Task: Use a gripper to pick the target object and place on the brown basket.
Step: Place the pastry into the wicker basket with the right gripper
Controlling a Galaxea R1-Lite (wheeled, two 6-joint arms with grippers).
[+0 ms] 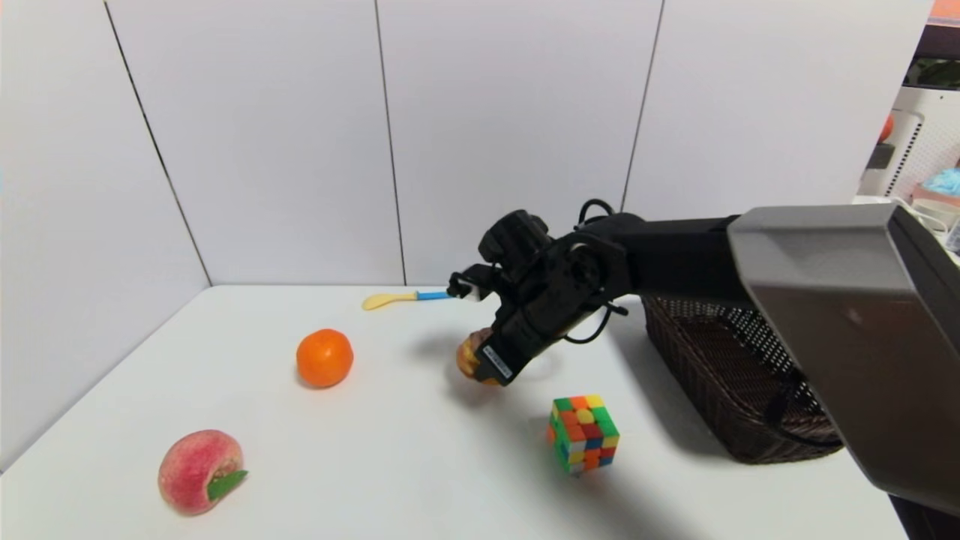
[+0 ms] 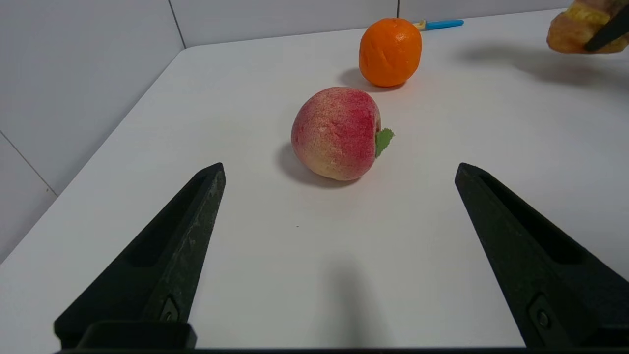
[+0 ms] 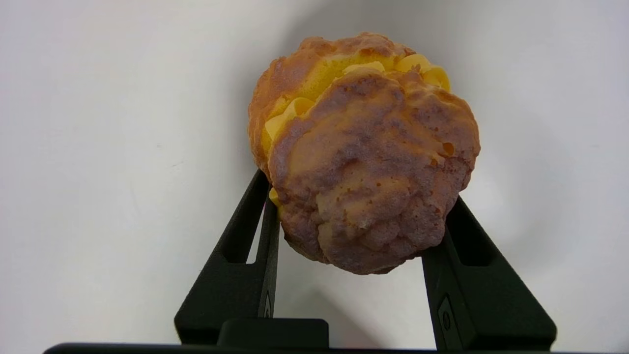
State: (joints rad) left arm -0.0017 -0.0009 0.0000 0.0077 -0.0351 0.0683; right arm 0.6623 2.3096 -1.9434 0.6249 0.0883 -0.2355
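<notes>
The golden-brown cream puff (image 3: 363, 152) with yellow filling sits between the fingers of my right gripper (image 3: 361, 196), which is shut on it. In the head view the right gripper (image 1: 480, 367) holds the cream puff (image 1: 467, 355) just above the white table's middle, mostly hiding it. The cream puff also shows in the left wrist view (image 2: 572, 29). The brown wicker basket (image 1: 720, 375) stands to the right, partly behind my right arm. My left gripper (image 2: 339, 169) is open and empty, low over the table in front of the peach (image 2: 336, 132); it is out of the head view.
An orange (image 1: 324, 358) lies left of centre and a pink-red peach (image 1: 199, 471) at the front left. A colourful puzzle cube (image 1: 583, 433) sits in front of the right gripper. A yellow and blue spoon (image 1: 401, 298) lies near the back wall.
</notes>
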